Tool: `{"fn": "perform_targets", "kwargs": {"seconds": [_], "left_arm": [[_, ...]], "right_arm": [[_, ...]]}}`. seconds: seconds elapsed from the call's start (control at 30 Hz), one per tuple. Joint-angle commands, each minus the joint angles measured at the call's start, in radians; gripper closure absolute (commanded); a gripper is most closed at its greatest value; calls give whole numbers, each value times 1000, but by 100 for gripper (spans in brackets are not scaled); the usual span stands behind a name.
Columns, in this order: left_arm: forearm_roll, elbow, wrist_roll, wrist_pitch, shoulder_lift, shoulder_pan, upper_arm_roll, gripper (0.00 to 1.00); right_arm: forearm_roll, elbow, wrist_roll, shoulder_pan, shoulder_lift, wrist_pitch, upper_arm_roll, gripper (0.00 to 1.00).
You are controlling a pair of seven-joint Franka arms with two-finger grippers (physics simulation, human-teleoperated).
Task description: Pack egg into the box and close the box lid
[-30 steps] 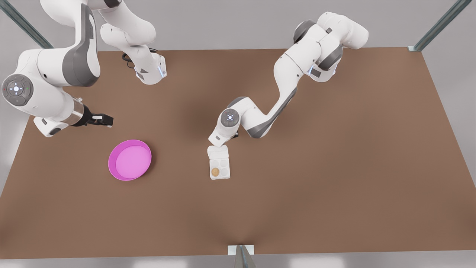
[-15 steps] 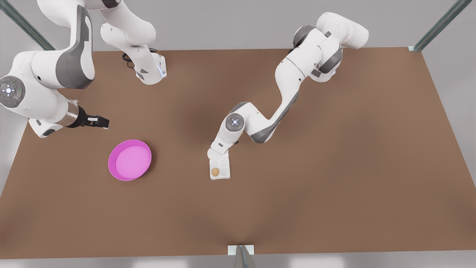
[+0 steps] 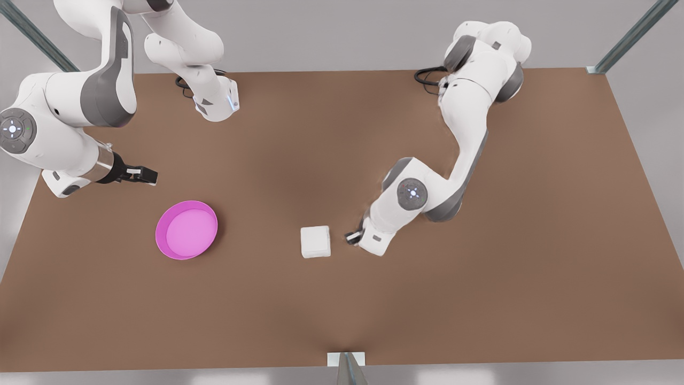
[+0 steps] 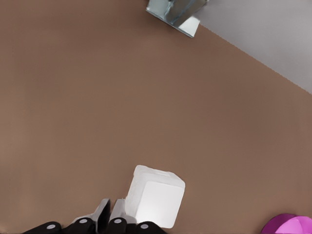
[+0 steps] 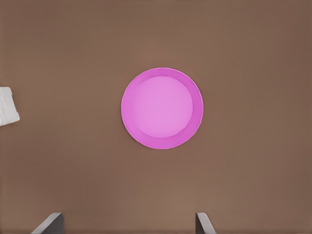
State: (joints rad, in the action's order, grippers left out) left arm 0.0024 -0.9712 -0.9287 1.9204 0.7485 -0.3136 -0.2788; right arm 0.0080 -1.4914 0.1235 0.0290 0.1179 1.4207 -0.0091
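The white box (image 3: 315,241) sits near the table's middle with its box lid (image 4: 158,202) folded down flat over the cups. The egg is hidden inside. My left gripper (image 3: 352,236) hovers low just to the front view's right of the box, apart from it, fingers (image 4: 118,213) pressed together on nothing. My right gripper (image 3: 144,174) waits at the front view's far left, behind the pink plate, with its fingers (image 5: 52,222) spread wide and nothing between them. The box's edge (image 5: 7,105) also appears in the right wrist view.
A round pink plate (image 3: 187,230) lies to the front view's left of the box, bare inside, also seen from the right wrist (image 5: 162,108). A metal frame post (image 3: 346,364) stands at the table's front edge. Both arm bases stand along the back edge.
The box lid went from open to folded down, covering the egg. My left arm swung from behind the box to its right side in the front view. The right arm drew back slightly, then held.
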Motion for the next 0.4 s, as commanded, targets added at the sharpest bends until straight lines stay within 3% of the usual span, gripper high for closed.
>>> {"fn": "perform_targets", "kwargs": {"seconds": [0.0, 0.03, 0.1, 0.13, 0.17, 0.23, 0.37], "left_arm": [[178, 32, 442, -578, -101, 116, 1, 0], [283, 32, 534, -643, -107, 117, 3, 0], [263, -32, 746, -670, -181, 159, 12, 0], [165, -450, 889, -401, -458, 179, 99, 0], [114, -457, 889, -460, -497, 200, 96, 0], [88, -282, 890, -707, -498, 199, 110, 0], [70, -290, 889, -672, -497, 197, 110, 0]], "right_arm": [[1, 0, -2, 0, -1, 1, 0, 0], [6, 3, -2, -1, -1, 1, 0, 0], [17, 11, -2, -1, -1, 1, -2, 0], [15, 14, -4, -1, -1, 1, -2, 0], [15, 14, -12, -1, -1, 1, -2, 0], [13, 14, -13, -1, -3, 1, -2, 0], [6, 14, -18, 0, -4, -5, -2, 0]]}}
